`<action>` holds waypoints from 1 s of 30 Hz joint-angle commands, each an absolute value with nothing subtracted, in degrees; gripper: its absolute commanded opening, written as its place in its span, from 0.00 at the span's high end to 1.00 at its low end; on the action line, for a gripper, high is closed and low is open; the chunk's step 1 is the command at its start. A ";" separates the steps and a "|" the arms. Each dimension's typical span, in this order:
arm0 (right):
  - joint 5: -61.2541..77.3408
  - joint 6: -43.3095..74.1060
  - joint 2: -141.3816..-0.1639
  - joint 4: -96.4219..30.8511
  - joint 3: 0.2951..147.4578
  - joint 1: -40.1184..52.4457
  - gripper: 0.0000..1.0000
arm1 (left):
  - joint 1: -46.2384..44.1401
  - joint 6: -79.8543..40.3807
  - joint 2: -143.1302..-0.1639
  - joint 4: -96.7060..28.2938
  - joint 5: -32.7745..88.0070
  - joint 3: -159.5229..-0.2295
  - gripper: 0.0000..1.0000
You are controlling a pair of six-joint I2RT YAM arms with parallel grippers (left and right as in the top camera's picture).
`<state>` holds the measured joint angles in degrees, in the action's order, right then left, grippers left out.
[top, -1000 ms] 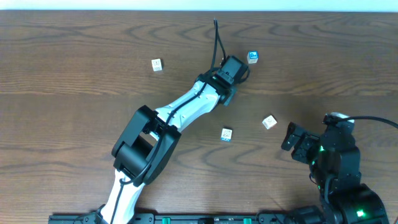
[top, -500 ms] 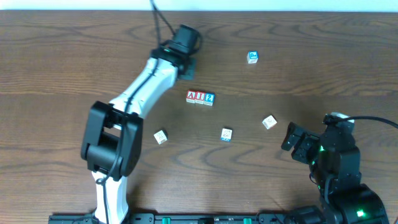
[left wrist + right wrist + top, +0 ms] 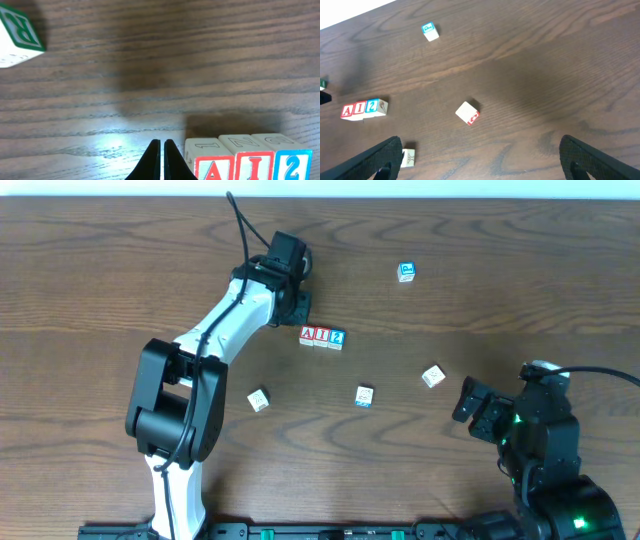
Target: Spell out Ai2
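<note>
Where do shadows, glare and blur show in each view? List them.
Left wrist view: a broad soft shadow darkens the table beyond the shut left gripper, a pale glare patch sits left of it, the A-I-2 row throws a shadow behind, and the R block is cut by the frame edge. Right wrist view: a dim patch crosses mid-table. Overhead view: even light, no glare.

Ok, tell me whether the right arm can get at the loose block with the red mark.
Probably yes. The block lies alone on the bare table just ahead of the right gripper, whose fingers stand wide open, and nothing lies between them.
</note>
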<state>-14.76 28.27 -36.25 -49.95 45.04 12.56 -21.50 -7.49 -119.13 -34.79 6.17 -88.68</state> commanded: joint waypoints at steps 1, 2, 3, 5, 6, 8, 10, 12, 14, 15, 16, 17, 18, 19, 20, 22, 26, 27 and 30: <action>-14.94 29.12 -36.01 -49.98 44.77 11.64 0.01 | -21.47 -7.94 -119.15 -34.63 7.22 -86.41 0.94; -14.94 29.10 -36.01 -49.95 44.77 11.64 0.01 | -21.54 -7.94 -119.15 -34.61 7.35 -86.00 0.94; -14.94 29.10 -36.01 -49.98 44.77 11.64 0.01 | -21.67 -7.99 -119.15 -34.46 7.35 -85.52 0.94; -14.94 29.10 -36.01 -49.98 44.77 11.64 0.01 | -22.00 -8.03 -119.15 -34.48 7.35 -85.10 0.94; -14.94 29.12 -36.01 -49.98 44.77 11.64 0.01 | -22.17 -8.25 -119.15 -34.39 7.33 -84.93 0.94; -14.94 29.10 -36.01 -49.98 44.77 11.64 0.01 | -22.57 -8.43 -119.15 -34.20 7.33 -84.68 0.94; -14.94 29.10 -36.01 -49.98 44.77 11.64 0.01 | -22.92 -8.49 -119.15 -33.82 7.33 -84.47 0.94; -14.94 29.12 -36.01 -49.98 44.77 11.64 0.01 | -23.22 -8.64 -119.15 -33.61 7.29 -84.42 0.94; -14.94 29.12 -36.01 -49.98 44.77 11.64 0.01 | -23.42 -8.88 -119.15 -33.34 7.25 -84.33 0.94; -14.94 29.10 -36.01 -49.98 44.77 11.64 0.01 | -23.44 -9.10 -119.15 -33.12 7.27 -84.14 0.94; -14.94 29.12 -36.01 -49.98 44.77 11.64 0.01 | -23.44 -9.32 -119.15 -32.95 7.27 -83.92 0.94; -14.94 29.10 -36.01 -49.95 44.77 11.64 0.01 | -23.44 -9.47 -119.15 -32.93 7.27 -83.66 0.94; -14.94 29.12 -36.01 -49.98 44.77 11.64 0.01 | -23.44 -9.45 -119.15 -32.91 7.25 -83.31 0.94; -14.94 29.10 -36.01 -49.95 44.77 11.64 0.01 | -23.44 -9.47 -119.15 -32.84 7.27 -82.94 0.94; -14.94 29.12 -36.01 -49.98 44.77 11.64 0.01 | -23.44 -9.50 -119.15 -32.80 7.27 -82.63 0.94; -14.96 29.12 -35.99 -49.95 44.77 11.64 0.01 | -23.44 -10.02 -119.15 -32.84 7.29 -82.26 0.94; -14.94 29.12 -36.01 -49.98 44.77 11.64 0.01 | -23.68 -11.03 -119.15 -32.82 7.53 -82.21 0.94; -14.94 29.12 -36.01 -49.98 44.77 11.64 0.01 | -23.83 -11.03 -119.15 -32.82 7.53 -82.21 0.94; -14.94 29.12 -36.01 -49.98 44.77 11.64 0.01 | -24.69 -11.20 -119.15 -32.82 7.53 -82.21 0.94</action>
